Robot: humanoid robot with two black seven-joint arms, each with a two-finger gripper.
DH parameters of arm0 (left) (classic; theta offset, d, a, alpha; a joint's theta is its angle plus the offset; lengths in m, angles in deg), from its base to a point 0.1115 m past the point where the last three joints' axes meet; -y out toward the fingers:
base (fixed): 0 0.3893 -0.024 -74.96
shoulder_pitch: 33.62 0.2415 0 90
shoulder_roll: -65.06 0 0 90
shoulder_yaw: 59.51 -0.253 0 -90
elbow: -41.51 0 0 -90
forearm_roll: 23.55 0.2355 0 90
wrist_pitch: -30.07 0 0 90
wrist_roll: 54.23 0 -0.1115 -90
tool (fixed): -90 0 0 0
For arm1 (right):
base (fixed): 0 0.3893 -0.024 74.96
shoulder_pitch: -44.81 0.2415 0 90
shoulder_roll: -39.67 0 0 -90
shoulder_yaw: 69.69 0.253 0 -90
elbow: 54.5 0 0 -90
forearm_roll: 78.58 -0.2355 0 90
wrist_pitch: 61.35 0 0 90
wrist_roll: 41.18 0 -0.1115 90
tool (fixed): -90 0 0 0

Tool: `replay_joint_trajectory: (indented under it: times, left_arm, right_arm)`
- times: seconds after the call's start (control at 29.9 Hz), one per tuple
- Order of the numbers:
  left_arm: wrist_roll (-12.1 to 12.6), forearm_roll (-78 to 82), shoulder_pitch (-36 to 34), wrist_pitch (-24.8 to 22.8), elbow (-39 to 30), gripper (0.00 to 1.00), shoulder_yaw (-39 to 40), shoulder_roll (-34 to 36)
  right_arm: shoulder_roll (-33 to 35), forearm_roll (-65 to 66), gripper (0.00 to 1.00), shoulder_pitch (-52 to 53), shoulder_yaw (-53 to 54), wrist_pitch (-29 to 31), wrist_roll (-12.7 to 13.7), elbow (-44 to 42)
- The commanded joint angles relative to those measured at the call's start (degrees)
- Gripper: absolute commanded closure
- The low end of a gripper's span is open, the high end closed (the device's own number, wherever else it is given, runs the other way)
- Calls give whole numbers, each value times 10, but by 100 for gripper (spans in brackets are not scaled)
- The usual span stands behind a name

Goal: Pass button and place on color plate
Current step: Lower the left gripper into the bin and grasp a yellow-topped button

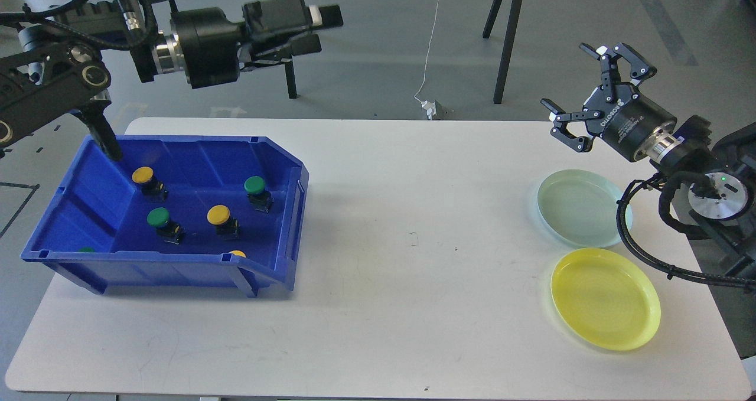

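The buttons, such as a yellow button (220, 215), stand in the blue bin (283, 224) with caps up, while the left gripper (322, 29) and right gripper (582, 91) hover spread wide, both empty.

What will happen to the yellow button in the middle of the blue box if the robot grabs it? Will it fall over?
The yellow button probably tips easily: its wide round cap sits on a smaller black base, though it now stands upright. The smooth cap may slip between the fingers, so gripping the blocky base looks safer. It seems rigid, unlikely to bend.
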Motion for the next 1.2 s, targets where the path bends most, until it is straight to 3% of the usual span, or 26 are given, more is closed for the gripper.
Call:
replay_joint_trajectory:
  times: [0.0, 0.2, 0.37, 0.6, 1.17]
  left_arm:
    - [0, 165, -27, 0, -76, 4, -53, 58]
    - [0, 407, 35, 3, -53, 4, -75, 77]
    - [0, 405, 82, 32, 12, 3, -71, 46]
    - [0, 394, 114, 36, 128, 3, -70, -25]
    - [0, 386, 169, 72, 193, 4, -70, -75]
  right_arm:
    - [-2, 0, 1, 0, 0, 0, -1, 0]
    - [-6, 0, 1, 0, -1, 0, -1, -2]
    - [-6, 1, 1, 1, -3, 0, -1, -2]
    - [-5, 1, 1, 0, -5, 0, -1, -8]
    - [-6, 1, 1, -12, -7, 0, -1, -16]
